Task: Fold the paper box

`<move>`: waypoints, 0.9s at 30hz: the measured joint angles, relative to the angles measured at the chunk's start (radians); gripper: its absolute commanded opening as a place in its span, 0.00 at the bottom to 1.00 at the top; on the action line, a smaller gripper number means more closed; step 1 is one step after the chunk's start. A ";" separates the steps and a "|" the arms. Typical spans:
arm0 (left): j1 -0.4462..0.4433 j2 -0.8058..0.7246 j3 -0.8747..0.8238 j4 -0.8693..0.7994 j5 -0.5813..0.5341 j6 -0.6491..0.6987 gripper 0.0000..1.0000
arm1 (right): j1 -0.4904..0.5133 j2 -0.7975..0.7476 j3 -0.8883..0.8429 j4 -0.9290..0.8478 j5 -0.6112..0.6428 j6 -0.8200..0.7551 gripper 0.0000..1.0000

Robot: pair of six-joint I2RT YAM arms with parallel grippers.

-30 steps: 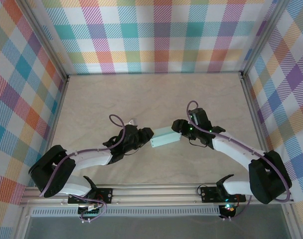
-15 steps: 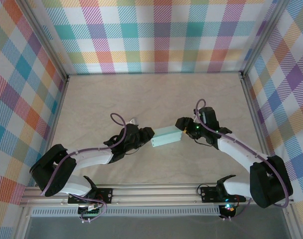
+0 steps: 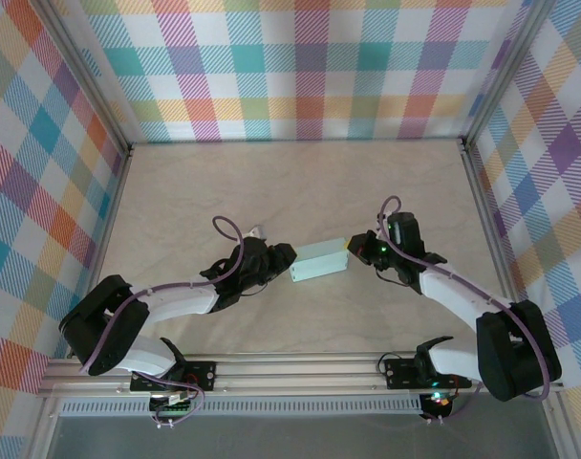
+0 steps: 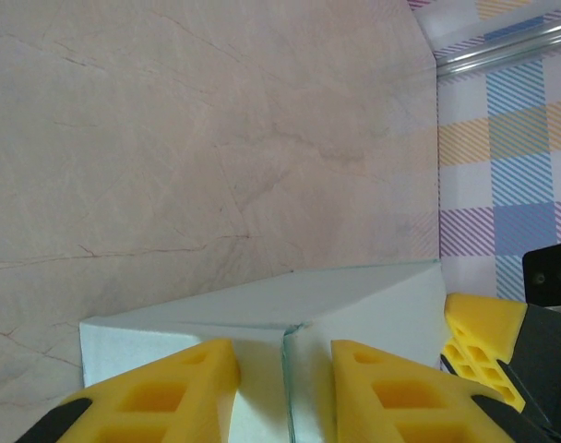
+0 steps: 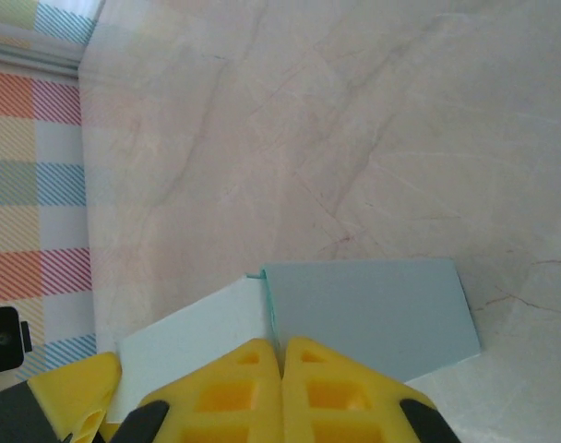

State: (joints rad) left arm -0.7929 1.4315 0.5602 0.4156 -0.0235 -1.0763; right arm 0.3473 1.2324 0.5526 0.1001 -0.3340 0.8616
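The paper box (image 3: 319,260) is a small mint-green flat rectangular box lying on the table between both arms. My left gripper (image 3: 283,260) holds its left end. In the left wrist view the yellow fingers (image 4: 193,388) straddle a folded corner of the box (image 4: 354,305), left gripper (image 4: 285,388) shut on it. My right gripper (image 3: 358,247) sits at the box's right end. In the right wrist view its fingers are pressed together, right gripper (image 5: 282,355) shut, tips at the ridge where two faces of the box (image 5: 373,314) meet. I cannot tell whether card is pinched.
The tabletop (image 3: 224,182) is pale marbled beige with checked walls (image 3: 300,67) on three sides. An aluminium rail (image 3: 300,368) runs along the near edge by the arm bases. The right gripper's yellow finger (image 4: 483,341) shows beyond the box's far end.
My right gripper has slid right, off the top of the box to its right end, and its fingers have shut. The left gripper has kept its hold; the box barely shifted.
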 measured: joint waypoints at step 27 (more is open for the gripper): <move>0.000 -0.015 0.001 -0.012 0.008 0.053 0.43 | 0.000 0.113 0.047 0.016 -0.050 0.014 0.41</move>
State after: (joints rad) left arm -0.7929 1.4162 0.5610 0.4038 -0.0158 -1.0233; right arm 0.3473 1.3449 0.5999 0.1158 -0.3843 0.8761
